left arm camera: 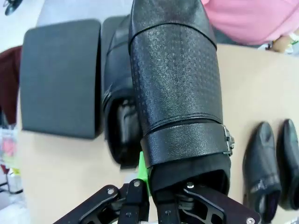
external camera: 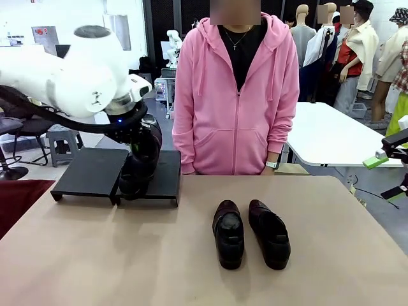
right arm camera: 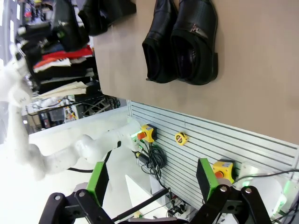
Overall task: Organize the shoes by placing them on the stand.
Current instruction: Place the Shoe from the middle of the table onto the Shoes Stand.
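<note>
Left wrist view: left fingers (left arm camera: 144, 173) clamp a shoe (left arm camera: 175, 93) by its heel end above the stand (left arm camera: 60, 79) at the tabletop's (external camera: 95, 255) far left corner. Best set it flat, just beside the placed shoe (left arm camera: 119, 107), not overlapping. Right fingers (right arm camera: 98, 182) gape, empty.

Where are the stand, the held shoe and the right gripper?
stand (external camera: 89, 172), front view, bare top of its left panel.
held shoe (left arm camera: 175, 79), left wrist view, its textured upper.
right gripper (right arm camera: 152, 168), right wrist view, midway between its fingertips.

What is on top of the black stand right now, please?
One shoe lies on the stand; the left hand holds a second shoe over it. The held shoe hides the stand's surface beneath.
</note>
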Controlling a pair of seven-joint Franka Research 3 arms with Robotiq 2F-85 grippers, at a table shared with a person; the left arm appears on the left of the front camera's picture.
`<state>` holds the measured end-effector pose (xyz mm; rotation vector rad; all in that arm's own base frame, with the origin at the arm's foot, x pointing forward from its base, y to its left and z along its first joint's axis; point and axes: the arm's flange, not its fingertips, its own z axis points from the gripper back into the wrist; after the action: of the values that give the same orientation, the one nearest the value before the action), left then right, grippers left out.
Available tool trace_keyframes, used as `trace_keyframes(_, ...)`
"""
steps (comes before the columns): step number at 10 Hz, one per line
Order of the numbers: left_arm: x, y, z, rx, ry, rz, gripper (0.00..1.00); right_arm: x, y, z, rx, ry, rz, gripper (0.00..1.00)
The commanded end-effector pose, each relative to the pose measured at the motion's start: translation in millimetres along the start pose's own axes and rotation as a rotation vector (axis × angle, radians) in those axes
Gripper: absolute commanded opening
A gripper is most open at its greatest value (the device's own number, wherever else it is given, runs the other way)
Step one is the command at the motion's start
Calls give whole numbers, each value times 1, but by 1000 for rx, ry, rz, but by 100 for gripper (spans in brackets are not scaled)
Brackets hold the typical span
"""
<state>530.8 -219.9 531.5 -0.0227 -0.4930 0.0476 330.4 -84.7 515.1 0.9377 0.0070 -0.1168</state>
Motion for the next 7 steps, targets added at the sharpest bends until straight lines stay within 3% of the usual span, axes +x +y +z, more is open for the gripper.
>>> trace_keyframes(1, 12, -22, -8, -11, -26, -7, 0, 0, 2, 2, -8, 5, -15, 100)
trace_keyframes(6, 5, -28, -53, 26, -62, -24, 0, 0, 2, 2, -8, 5, -15, 100)
trace_keyframes(7, -4, -29, -61, 35, -126, -57, 0, 0, 2, 2, -8, 5, -15, 100)
